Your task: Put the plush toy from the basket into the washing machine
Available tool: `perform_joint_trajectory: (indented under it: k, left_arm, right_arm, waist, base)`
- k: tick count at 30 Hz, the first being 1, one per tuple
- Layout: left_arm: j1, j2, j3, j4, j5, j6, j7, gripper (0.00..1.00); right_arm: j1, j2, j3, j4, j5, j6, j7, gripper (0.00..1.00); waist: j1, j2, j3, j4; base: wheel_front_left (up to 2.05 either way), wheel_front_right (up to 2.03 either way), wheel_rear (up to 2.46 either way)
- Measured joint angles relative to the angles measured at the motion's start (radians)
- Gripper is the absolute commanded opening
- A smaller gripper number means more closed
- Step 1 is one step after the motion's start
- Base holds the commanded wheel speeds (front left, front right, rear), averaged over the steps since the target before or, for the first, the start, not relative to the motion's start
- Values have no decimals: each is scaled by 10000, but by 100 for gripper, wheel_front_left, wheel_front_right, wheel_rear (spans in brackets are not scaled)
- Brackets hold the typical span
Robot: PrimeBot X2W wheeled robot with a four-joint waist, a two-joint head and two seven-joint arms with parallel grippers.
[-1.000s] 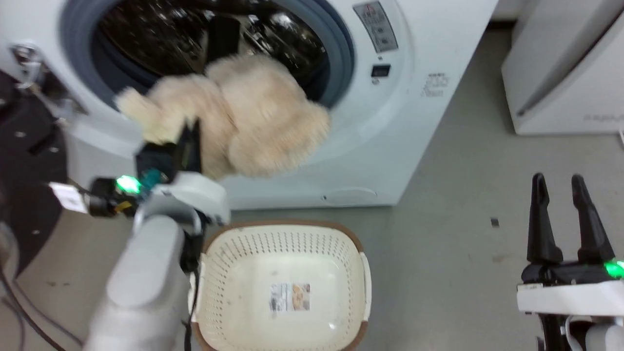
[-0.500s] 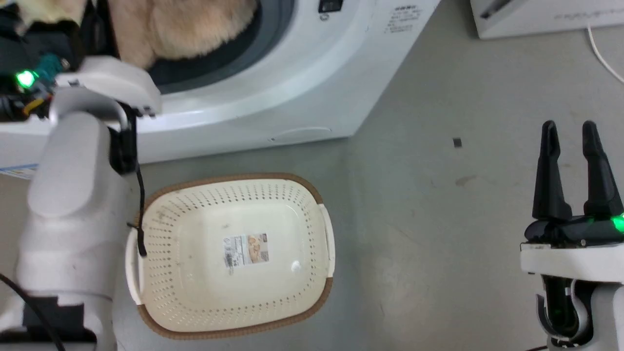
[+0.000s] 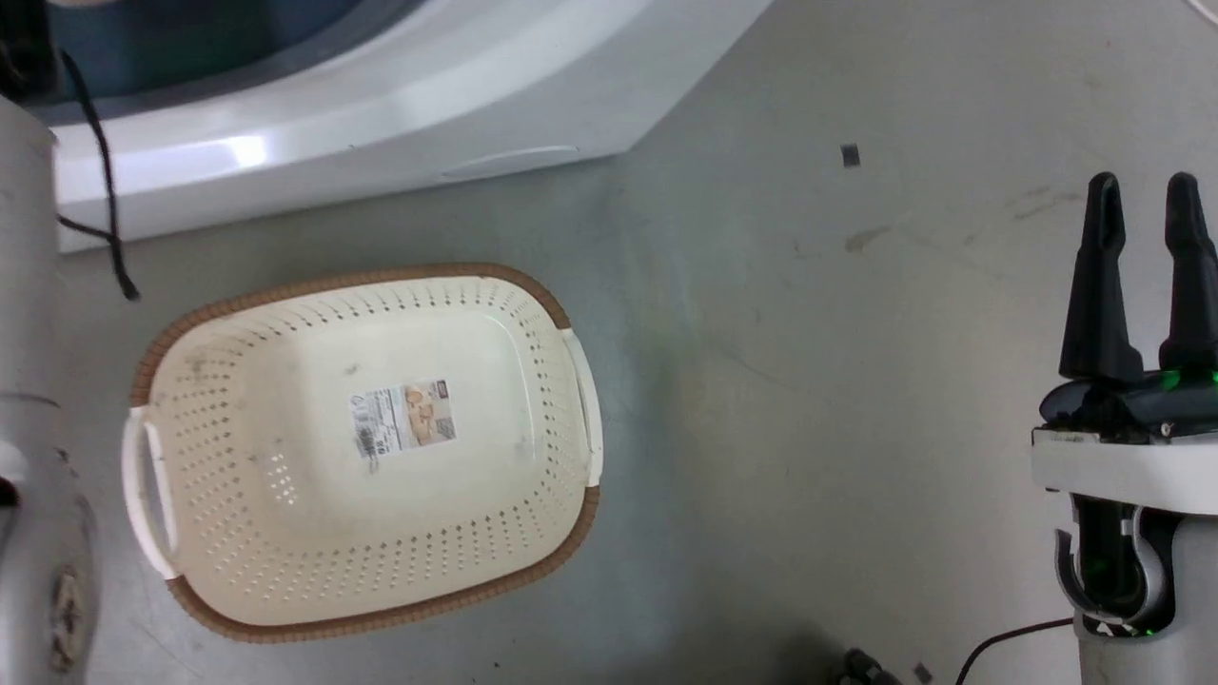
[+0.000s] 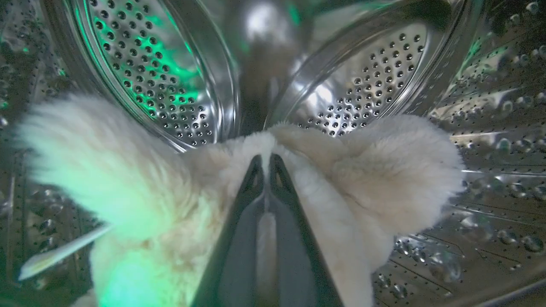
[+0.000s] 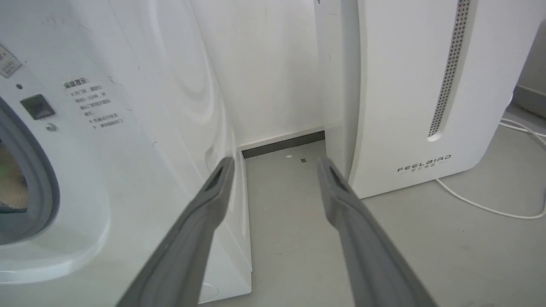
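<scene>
In the left wrist view the fluffy cream plush toy [image 4: 375, 179] hangs inside the shiny perforated steel drum [image 4: 170, 85] of the washing machine [image 3: 381, 124]. My left gripper [image 4: 267, 164] is shut on the toy's fur, fingers pressed together. The cream perforated basket [image 3: 533, 533] with its brown rim lies on the floor below the washer front, holding just its paper label [image 3: 404, 428]. My right gripper [image 3: 1142, 205] stands open at the right, over bare floor; its fingers [image 5: 213, 192] point at the gap beside the washer [image 5: 128, 149].
A white appliance marked FEELBIRD [image 5: 426, 106] stands right of the washer, with a white cable [image 5: 490, 204] on the grey floor. My pale left forearm [image 3: 29, 381] runs up the left edge with a black cable [image 3: 95, 162]. A cable lies at the bottom right [image 3: 999, 637].
The head camera has tilted down, so washer and basket shifted up and left. The toy, earlier at the door opening in my left gripper, is now inside the drum.
</scene>
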Motion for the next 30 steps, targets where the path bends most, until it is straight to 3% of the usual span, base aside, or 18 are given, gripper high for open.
perform_joint_trajectory:
  k: [7,13,14,15,23,30]
  left_arm:
    - [-1363,502,-21,90,328,104,0,0]
    - [-1563,623,-130,309,525,134,0,0]
    - [-1563,619,-151,332,527,136,0,9]
    - [-1563,616,-176,351,541,171,0,100]
    - [-1436,263,-207,878,462,105,-4,100]
    - [-96,-25,38,639,249,102,-6,100]
  right_arm:
    - [-351,-2,-35,-134,157,0,0,100]
    - [-428,0,4,-107,173,0,0,100]
    - [-438,0,6,-109,173,0,0,100]
    - [-439,0,6,-107,173,0,0,100]
    - [-472,-2,52,-88,119,0,0,100]
    - [-459,0,430,-115,-520,0,0,100]
  waist:
    - [0,0,908,-274]
    - [0,0,1239,-353]
    - [0,0,1247,-350]
    - [0,0,1250,-342]
    - [-1,0,1003,-188]
    - [-1,0,325,-1]
  base:
    - [0,0,0]
    - [0,0,0]
    - [0,0,0]
    - [0,0,0]
    - [0,0,0]
    - [0,0,0]
